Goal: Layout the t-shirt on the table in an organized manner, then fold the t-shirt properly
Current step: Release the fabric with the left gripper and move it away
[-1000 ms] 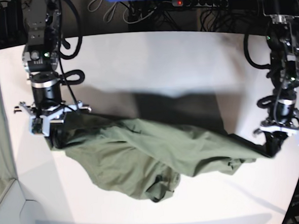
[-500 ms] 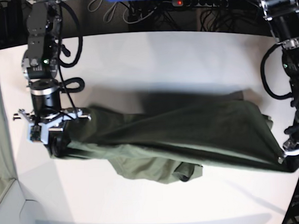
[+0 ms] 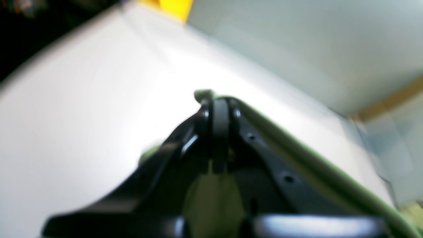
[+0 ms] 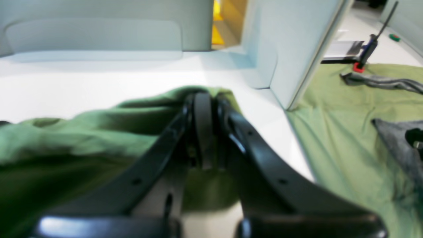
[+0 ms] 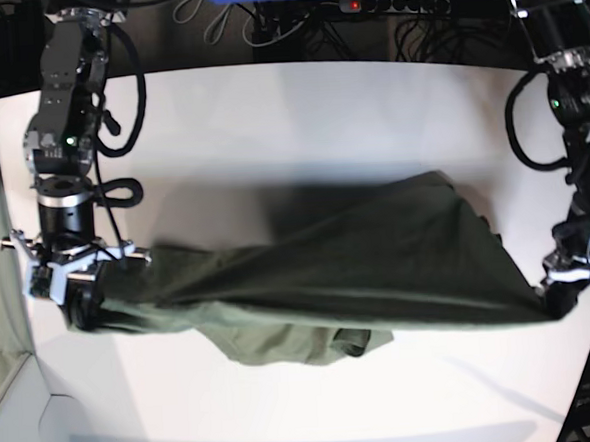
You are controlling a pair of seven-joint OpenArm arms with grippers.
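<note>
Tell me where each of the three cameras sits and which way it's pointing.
Base: high above, looking down on the table; both arms, t-shirt stretched between them.
Left wrist: on the left arm, looking along its end effector, shut on a shirt edge.
Right wrist: on the right arm, along its end effector, clamping bunched shirt.
Shared: t-shirt and table appear in all.

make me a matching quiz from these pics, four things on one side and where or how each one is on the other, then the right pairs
Things:
1. t-shirt
2. left gripper
3. right gripper
4. table

Places or states:
A. shut on one end of the cloth, at the base view's left side
B. white, lying under everything
C. stretched between both arms, its middle sagging
D. shut on the other end of the cloth, at the base view's right edge

Pairs: 1-C, 2-D, 3-A, 4-B
</note>
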